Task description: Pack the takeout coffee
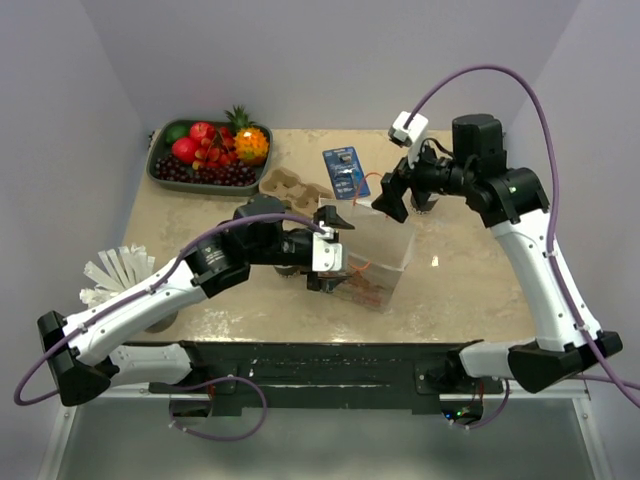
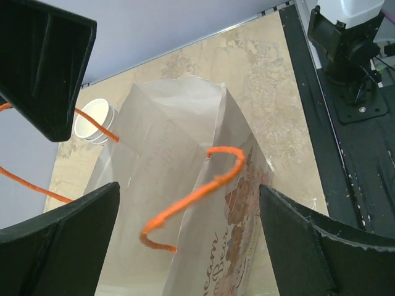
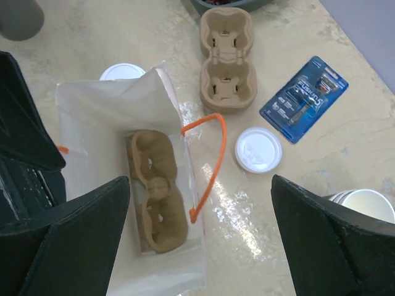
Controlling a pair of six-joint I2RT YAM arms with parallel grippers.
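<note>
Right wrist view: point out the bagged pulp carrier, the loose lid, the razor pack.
Brown moulded-pulp cup carrier [image 3: 157, 188] in white paper bag [image 3: 92, 123], right wrist view, central ridge.
Round white plastic lid [image 3: 258, 149], right wrist view, top centre.
Blue razor blister pack [image 3: 305, 98], right wrist view, card middle.

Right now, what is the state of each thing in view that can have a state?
Paper bag: upright, mouth open.
Carrier in the bag: flat on the bottom, empty.
Second carrier: on the table, empty.
Loose lid: flat on the table, on no cup.
Lidded cup: outside the bag, mostly hidden behind it.
Left gripper: open.
Right gripper: open.
</note>
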